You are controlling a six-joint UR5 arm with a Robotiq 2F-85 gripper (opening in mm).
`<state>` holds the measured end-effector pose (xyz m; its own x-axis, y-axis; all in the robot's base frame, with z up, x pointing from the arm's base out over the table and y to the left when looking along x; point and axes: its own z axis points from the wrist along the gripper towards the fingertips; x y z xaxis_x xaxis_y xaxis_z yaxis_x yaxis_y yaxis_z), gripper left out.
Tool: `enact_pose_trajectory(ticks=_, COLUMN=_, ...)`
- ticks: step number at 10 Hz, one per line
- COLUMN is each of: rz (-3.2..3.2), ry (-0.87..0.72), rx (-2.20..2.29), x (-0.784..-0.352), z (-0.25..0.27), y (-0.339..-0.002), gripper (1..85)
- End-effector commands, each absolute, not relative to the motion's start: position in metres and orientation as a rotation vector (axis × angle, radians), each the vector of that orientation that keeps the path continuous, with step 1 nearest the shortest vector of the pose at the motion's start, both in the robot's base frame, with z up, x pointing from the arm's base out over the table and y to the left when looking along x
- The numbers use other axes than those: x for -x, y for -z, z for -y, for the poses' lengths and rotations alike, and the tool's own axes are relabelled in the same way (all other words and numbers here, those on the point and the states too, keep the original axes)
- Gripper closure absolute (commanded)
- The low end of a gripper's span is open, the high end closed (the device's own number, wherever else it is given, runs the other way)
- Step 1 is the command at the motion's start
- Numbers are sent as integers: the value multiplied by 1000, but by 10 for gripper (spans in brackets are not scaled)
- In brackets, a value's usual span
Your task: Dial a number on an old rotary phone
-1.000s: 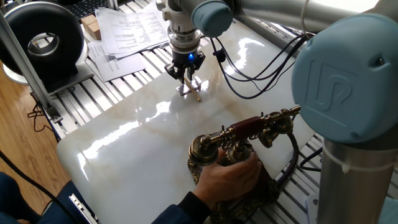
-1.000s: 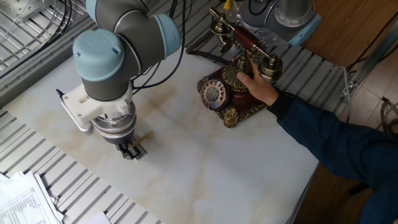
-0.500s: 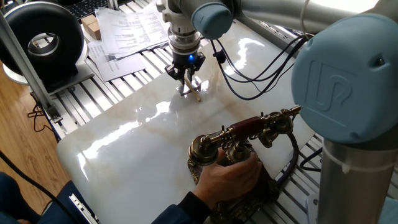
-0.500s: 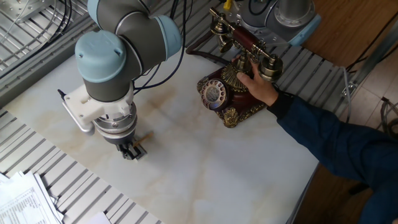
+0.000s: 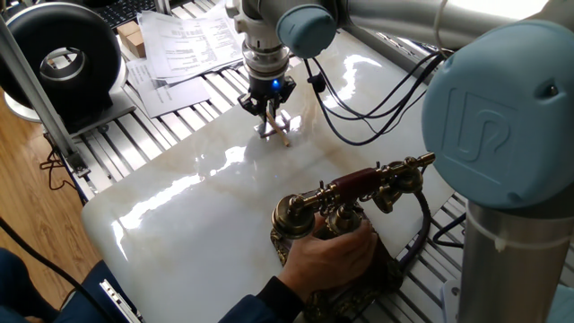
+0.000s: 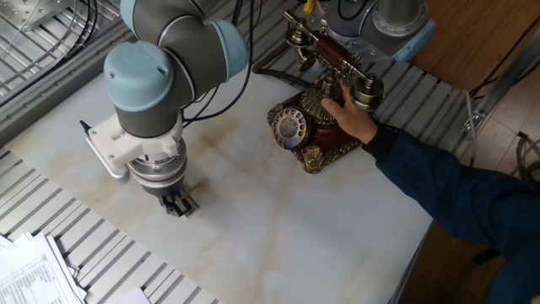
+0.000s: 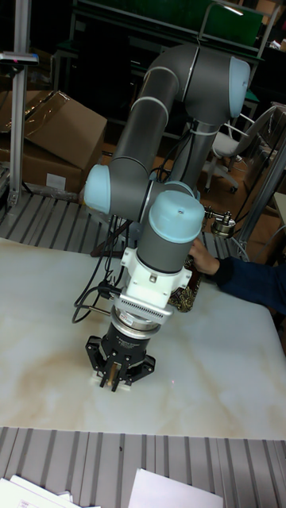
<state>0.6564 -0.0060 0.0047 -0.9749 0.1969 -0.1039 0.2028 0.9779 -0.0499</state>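
Brass and ornament suggest the old rotary phone point(image 6: 316, 118) is heavy and rigid yet delicate; it sits at the counter's point(image 6: 270, 219) edge, well apart from the claw point(image 5: 273, 125). A person's hand point(image 5: 334, 254) steadies its base. Its dial point(image 6: 289, 125) should turn stiffly against a spring, so contact belongs in 1 finger hole, not on the loose handset point(image 5: 359, 186). The arm points straight down, claw closed on a thin pale wooden stick point(image 5: 282, 136) whose tip sticks out sideways above the counter.

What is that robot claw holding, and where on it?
The gripper is closed on a thin wooden stick, gripping one end, with the other end sticking out above the table.
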Motion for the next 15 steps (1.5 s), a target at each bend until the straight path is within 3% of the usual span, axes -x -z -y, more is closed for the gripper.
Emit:
enact_pose_trajectory(ticks=1, rz=-3024, ry=78, rx=-345, x=-656, z=5, y=-5, gripper=710)
enact_pose_trajectory(ticks=3, rz=-3024, ry=75, rx=-369, x=-656, z=5, y=-6, gripper=833)
enact_pose_trajectory(ticks=6, rz=-3052, ry=81, rx=-379, x=-662, z=5, y=-22, gripper=840)
enact_pose_trajectory(ticks=12, rz=-3015, ry=148, rx=-300, x=-684, z=29, y=-95, gripper=843)
enact_pose_trajectory(ticks=15, rz=-2973, ry=222, rx=-255, x=-675, z=39, y=-125, gripper=843)
